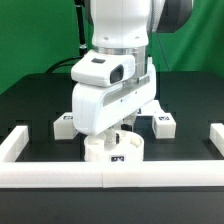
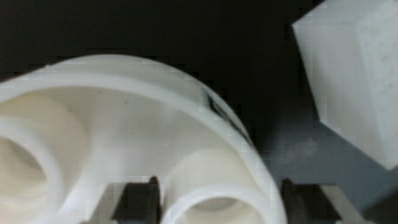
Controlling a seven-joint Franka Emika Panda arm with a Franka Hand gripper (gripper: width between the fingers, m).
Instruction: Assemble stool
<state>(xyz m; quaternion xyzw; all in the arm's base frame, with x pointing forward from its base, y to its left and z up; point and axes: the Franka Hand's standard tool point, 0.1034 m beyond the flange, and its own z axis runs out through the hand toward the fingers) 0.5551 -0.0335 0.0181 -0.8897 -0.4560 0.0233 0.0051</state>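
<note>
Stool seat, a thick round white disc, sits directly under the claw and looks to rest flat on the table. It is not joined to any leg.

Arm: bulky white body, fills the middle of the exterior view, comes straight down onto the claw and hides most of it.

Table: black top, stretches out on every side of the claw.

Border rail: long, white, U-shaped. Its front bar runs just in front of the claw and the seat, on the camera's side. Its two ends stand well off, one on the exterior view's left and one on the exterior view's right.

Seat in the wrist view: takes up most of the picture, with round sockets in its face. The rim and one socket lie between the claw's fingers.

Claw: clamped on the seat's rim, one dark finger on each side of it, both touching the white plastic.

White block: near the claw, apart from the seat with dark table between them. Cannot tell whether it is a leg or part of the rail.

Two legs show, short, blocky and white, lying on the table. First leg is near the claw on the exterior view's left, second leg near it on the exterior view's right. Both lie a bit farther back than the seat and apart from it.

Tag: small black-and-white square on the seat's side wall, below the claw, facing the camera.
</note>
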